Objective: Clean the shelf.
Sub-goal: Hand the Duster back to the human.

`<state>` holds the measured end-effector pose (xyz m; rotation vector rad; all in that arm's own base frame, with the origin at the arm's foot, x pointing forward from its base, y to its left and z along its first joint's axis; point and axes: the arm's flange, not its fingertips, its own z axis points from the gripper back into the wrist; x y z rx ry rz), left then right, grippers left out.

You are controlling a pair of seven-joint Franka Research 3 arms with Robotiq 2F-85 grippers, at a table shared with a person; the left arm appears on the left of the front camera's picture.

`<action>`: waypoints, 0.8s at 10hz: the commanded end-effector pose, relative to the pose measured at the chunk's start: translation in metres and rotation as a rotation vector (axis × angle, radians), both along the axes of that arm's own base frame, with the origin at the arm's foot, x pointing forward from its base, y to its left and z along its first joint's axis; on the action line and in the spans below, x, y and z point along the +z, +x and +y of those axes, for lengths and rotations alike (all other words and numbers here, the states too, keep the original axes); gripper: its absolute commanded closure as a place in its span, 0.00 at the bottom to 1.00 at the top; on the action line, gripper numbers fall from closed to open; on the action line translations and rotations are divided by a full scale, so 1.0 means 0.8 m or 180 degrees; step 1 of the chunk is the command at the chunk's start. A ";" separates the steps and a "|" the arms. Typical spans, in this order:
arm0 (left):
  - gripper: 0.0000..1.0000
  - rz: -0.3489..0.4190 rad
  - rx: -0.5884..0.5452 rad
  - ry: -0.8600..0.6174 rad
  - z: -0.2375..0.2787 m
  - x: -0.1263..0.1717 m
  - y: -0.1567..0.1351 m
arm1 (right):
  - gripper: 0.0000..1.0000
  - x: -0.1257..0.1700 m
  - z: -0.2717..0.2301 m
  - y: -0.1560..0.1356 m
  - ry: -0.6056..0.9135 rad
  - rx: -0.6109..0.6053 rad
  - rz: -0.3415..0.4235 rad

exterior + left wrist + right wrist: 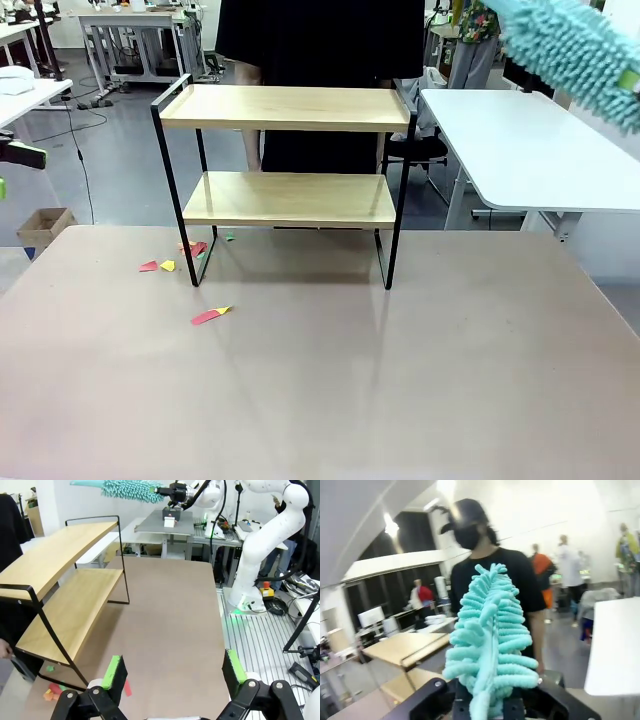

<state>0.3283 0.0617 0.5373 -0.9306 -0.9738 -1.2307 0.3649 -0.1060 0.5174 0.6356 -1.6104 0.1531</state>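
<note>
Bare tabletop point(330, 380) lies nearest; paper scraps point(210, 315) sit by the shelf point(288, 150) at its far edge. Left claw point(172, 672) released, idle. Right claw point(176, 492) grasps the duster point(575, 50), held high; best lowered away from the shelf and put down.

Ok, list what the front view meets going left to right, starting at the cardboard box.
Cardboard box → paper scraps on the table → shelf → white desk → teal duster at the top right corner.
</note>
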 end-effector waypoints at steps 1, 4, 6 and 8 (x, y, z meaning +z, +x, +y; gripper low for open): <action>0.00 0.0010 0.0011 -0.0085 -0.002 0.004 0.000 | 0.83 -0.025 0.016 -0.009 -0.0109 -0.0332 0.0046; 0.00 0.0010 0.0011 -0.0085 -0.002 0.004 0.000 | 0.83 -0.088 0.012 -0.019 -0.0276 -0.0542 0.0492; 0.00 0.0010 0.0011 -0.0085 -0.002 0.004 0.000 | 0.83 -0.117 0.019 -0.025 -0.0281 -0.0511 0.0628; 0.00 0.0010 0.0011 -0.0085 -0.002 0.004 0.000 | 0.83 -0.125 0.022 -0.028 -0.0285 -0.0412 0.0520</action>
